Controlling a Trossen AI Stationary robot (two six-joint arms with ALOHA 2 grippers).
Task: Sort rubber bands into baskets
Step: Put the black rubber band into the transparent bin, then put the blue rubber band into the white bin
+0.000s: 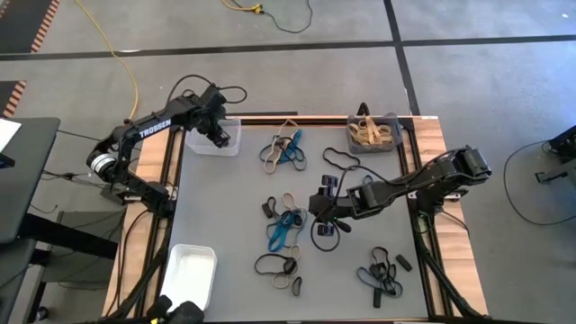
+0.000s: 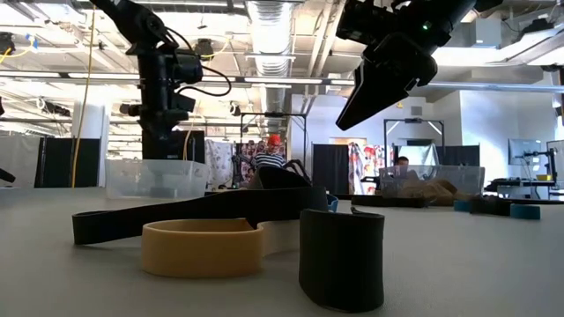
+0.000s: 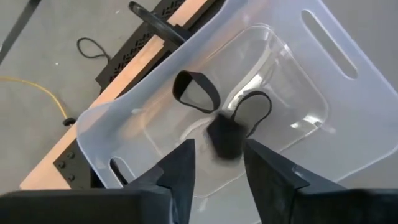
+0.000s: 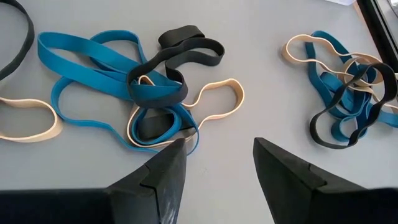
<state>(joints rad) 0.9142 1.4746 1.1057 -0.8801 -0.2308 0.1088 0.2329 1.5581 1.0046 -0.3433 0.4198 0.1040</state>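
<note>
My left gripper hangs open over the clear basket at the table's far left corner. A blurred black rubber band shows just beyond its fingertips, inside the basket. Another black band lies on the basket's floor. My right gripper stands open above the table's middle. It is over a tangle of blue, black and tan rubber bands and touches none of them. The dark grey basket at the far right holds tan bands. The white basket stands at the near left.
More band clusters lie at the far middle, the near middle and the near right. A tan band and a black band lie close to the low camera. A yellow cable runs on the floor beyond the table.
</note>
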